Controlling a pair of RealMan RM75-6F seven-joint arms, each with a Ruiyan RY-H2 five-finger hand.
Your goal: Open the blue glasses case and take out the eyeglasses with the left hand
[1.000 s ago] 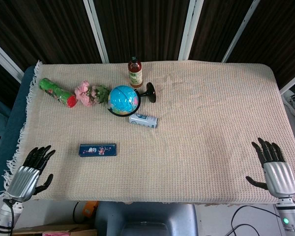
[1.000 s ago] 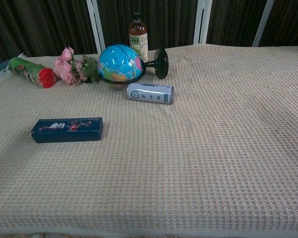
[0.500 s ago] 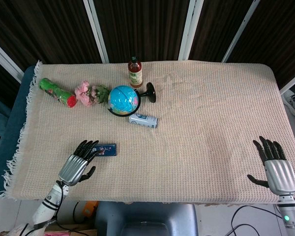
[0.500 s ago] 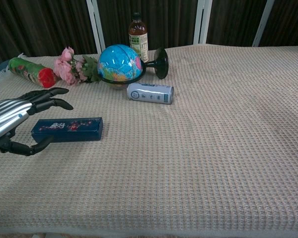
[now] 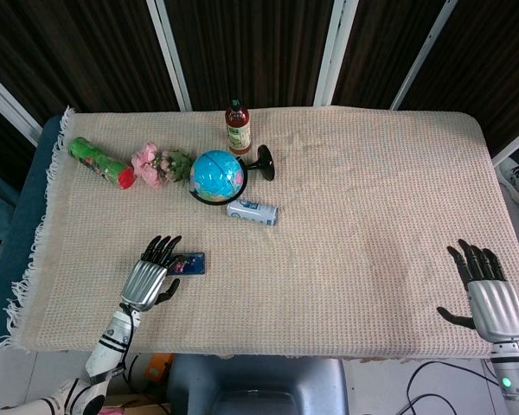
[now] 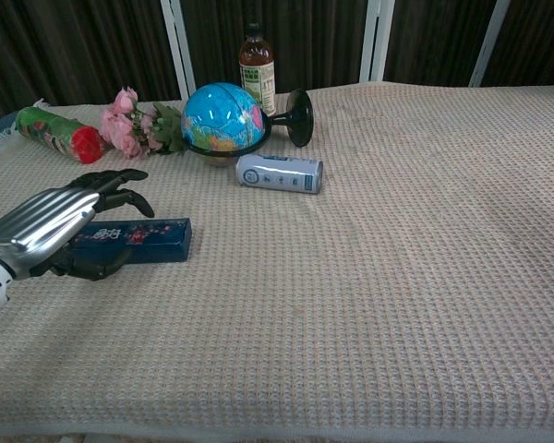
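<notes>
The blue glasses case (image 6: 146, 239) lies closed on the woven cloth at the front left, its flowered lid facing up; in the head view only its right end (image 5: 190, 263) shows. My left hand (image 6: 51, 226) hovers over the case's left half with fingers spread, holding nothing; the head view shows the same left hand (image 5: 151, 275) covering most of the case. My right hand (image 5: 484, 294) hovers open at the front right edge, far from the case, and is outside the chest view. No eyeglasses are visible.
Behind the case stand a tipped globe (image 6: 223, 118), a lying silver can (image 6: 279, 173), a brown bottle (image 6: 257, 60), pink flowers (image 6: 129, 125) and a green-and-red tube (image 6: 57, 134). The cloth-covered table (image 5: 372, 199) stretches to the right.
My left hand has moved from the table's front left corner inward and forward, ending over the left part of the case. The right hand has hardly moved.
</notes>
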